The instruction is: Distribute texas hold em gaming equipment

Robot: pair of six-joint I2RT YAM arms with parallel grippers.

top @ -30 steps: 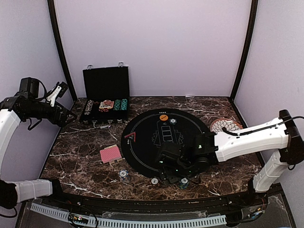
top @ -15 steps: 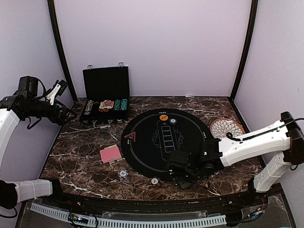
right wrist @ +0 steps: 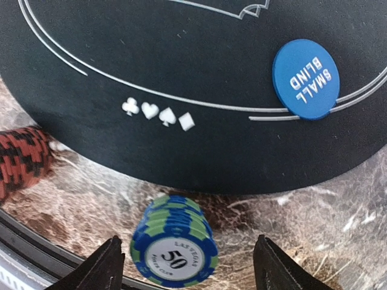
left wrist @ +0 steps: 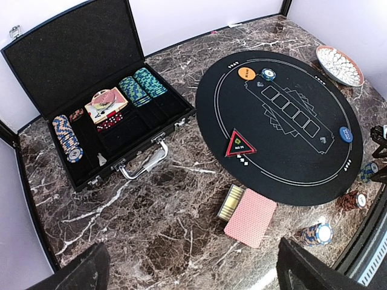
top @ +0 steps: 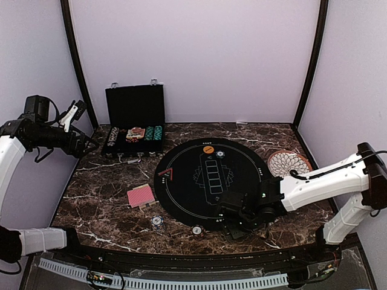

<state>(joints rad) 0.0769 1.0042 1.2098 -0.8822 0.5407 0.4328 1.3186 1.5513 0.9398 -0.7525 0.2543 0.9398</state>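
Shifted rightward, your right gripper (right wrist: 187, 251) (fingers (right wrist: 103, 272) spread, pinching nothing) straddles the blue-green chip stack (right wrist: 174, 244); approach seems done, so close on it.

Chip stack (right wrist: 174, 248) inside right claw (right wrist: 188, 267); red stack (right wrist: 21, 160) nearby, prob. clear

The marble desk (top: 103, 181) carries a black mat (top: 181, 199), an open case (top: 134, 109) and a plate (top: 289, 161). Red-backed cards (top: 140, 196) and chip stacks (top: 158, 223) lie beside the mat.

Robot lab booth, plain lilac walls (top: 199, 60), black corner posts (top: 312, 60), marble-patterned table (top: 103, 199)
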